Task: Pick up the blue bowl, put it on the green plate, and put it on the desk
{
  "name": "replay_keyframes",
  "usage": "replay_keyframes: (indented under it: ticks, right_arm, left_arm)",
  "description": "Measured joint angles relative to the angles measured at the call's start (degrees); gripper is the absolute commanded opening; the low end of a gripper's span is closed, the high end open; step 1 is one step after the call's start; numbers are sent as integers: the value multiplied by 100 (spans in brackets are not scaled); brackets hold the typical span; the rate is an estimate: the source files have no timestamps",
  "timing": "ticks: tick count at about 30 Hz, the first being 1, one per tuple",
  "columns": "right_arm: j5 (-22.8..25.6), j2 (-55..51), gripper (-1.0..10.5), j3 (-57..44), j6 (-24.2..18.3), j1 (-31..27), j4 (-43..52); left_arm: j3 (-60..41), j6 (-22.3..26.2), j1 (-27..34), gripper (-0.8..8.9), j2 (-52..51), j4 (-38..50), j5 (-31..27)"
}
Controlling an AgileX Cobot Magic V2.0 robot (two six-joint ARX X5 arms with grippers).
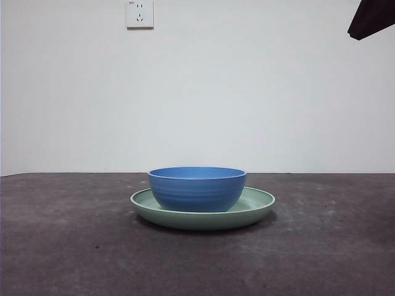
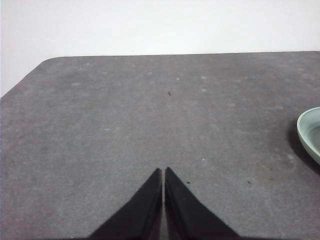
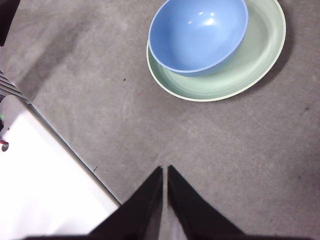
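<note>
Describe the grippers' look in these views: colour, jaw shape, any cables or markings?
Both match. The left gripper has two matte black jaws, wide at the base and tapering to pointed tips. The right gripper is the same: plain black, wedge-shaped. No cables, labels or markings show on either. In the front view only a dark arm tip shows at the top corner.

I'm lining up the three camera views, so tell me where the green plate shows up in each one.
Front view: the green plate sits centre, low on the desk, under the blue bowl.
Left wrist view: only a sliver of its rim shows at the picture's right edge; no bowl visible.
Right wrist view: it lies at the top, right of centre, holding the bowl.
Shared landmark: the desk's dark mottled surface.
</note>
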Motion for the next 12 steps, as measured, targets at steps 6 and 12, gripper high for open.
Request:
replay_keyframes:
  ticks: [6,12]
  right_arm:
    - [48,-332,9,0,-225,-286,94]
    - [55,-1228,9,-26,-319,-1084,813]
  left_arm:
    - [0,0,0,9,0,0,0]
    - [0,0,0,9,0,0,0]
